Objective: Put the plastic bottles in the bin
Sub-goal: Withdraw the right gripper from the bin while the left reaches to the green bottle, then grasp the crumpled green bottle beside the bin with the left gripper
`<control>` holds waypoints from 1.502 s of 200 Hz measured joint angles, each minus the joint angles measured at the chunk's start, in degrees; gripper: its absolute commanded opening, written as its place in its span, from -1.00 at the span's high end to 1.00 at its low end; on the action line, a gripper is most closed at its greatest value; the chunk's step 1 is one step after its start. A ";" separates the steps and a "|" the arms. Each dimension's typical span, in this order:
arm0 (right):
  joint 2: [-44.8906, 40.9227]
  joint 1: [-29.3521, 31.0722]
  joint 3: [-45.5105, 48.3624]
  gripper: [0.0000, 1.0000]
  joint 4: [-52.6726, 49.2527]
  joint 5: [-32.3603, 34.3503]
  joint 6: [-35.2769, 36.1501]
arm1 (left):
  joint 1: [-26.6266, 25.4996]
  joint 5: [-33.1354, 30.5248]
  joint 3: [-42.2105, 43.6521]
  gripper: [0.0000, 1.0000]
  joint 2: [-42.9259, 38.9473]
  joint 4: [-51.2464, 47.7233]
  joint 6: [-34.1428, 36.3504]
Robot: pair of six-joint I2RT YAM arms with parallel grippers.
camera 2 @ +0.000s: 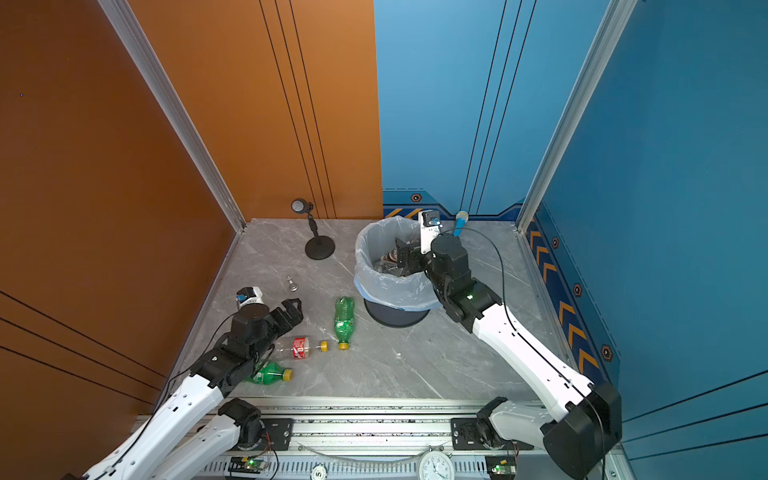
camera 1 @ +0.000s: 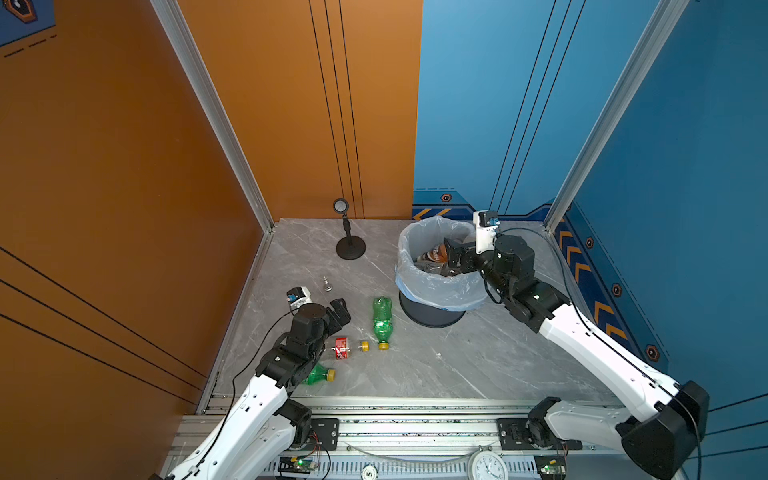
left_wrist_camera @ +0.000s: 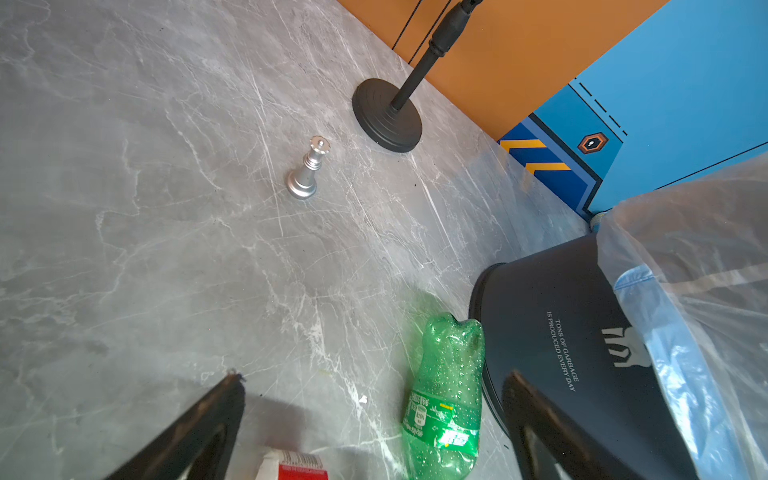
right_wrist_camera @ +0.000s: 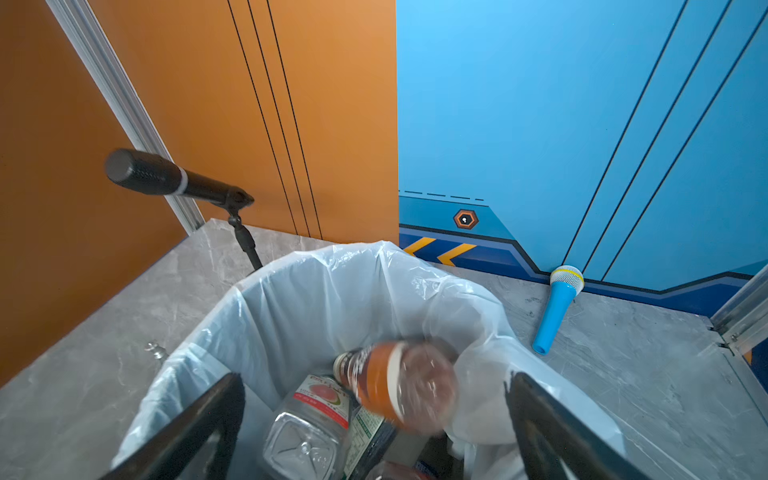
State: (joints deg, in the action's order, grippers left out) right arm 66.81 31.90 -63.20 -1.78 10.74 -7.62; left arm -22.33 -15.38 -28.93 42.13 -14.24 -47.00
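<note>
Orange-banded brown bottle (right_wrist_camera: pixel 399 390) shows blurred and free between your right jaws, which stand wide open over the bin (camera 1: pixel 436 286), gripping nothing: I judge this the release. Your left jaws, wide and empty, hover above the worktop (camera 1: pixel 478 365) by the red-labelled clear bottle (camera 1: pixel 341 348); a crumpled green bottle (camera 1: pixel 381 320) and a second green bottle (camera 2: pixel 269 372) lie loose. Next, close on one. The bin reads "TONS OF GARBAGE IS PRODUCED EVERY DAY"; bottle labels are unreadable.

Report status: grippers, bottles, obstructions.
Right gripper open over bin, brown bottle loose beneath. Left gripper open, empty. On table: green bottle, red-label bottle, second green bottle partly under left arm.
</note>
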 measured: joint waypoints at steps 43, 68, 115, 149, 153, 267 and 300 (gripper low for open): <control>-21.22 -0.11 17.03 -1.00 3.15 1.49 -4.48 | 0.04 1.99 -0.02 -0.95 3.08 1.05 0.02; -27.89 -0.83 26.43 -0.99 0.72 2.40 -9.03 | -0.39 3.06 -0.17 -0.95 5.51 1.36 0.22; -30.58 -1.92 30.05 -0.99 -3.72 3.65 -14.60 | -4.24 4.09 -2.38 -0.95 13.03 3.15 0.90; -29.86 -1.97 30.05 -0.99 -3.63 4.07 -15.91 | -8.57 4.26 -7.23 -0.96 21.33 3.76 2.10; -29.73 -1.97 30.05 -0.99 -3.63 4.09 -16.04 | -9.01 4.28 -7.96 -0.96 22.49 3.76 2.21; -29.53 -3.34 30.05 -0.99 -3.65 4.04 -16.48 | -13.38 5.05 -20.39 -0.90 46.03 0.98 4.74; -29.57 -3.89 30.05 -0.99 -3.65 4.07 -16.48 | -13.38 5.60 -22.71 -0.63 50.93 0.92 4.61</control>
State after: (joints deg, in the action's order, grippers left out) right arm 37.23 28.01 -33.15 -5.43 14.81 -24.10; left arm -35.70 -9.78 -51.64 93.06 -13.32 -42.39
